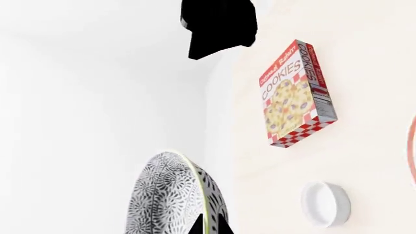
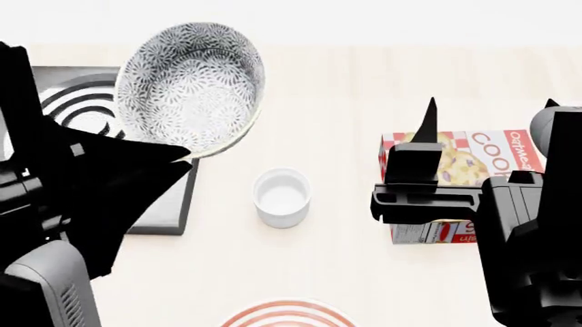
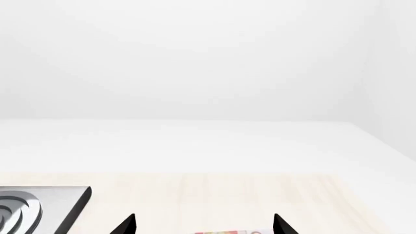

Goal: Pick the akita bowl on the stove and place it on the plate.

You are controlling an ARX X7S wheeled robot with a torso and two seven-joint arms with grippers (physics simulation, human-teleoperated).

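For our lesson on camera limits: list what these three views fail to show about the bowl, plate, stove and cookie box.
- akita bowl: head view, left arm covers the grip; left wrist view cuts it off.
- plate: head view, only its rim shows above the bottom edge.
- stove: head view, bowl and arm cover much.
- cookie box: head view, right arm hides part.
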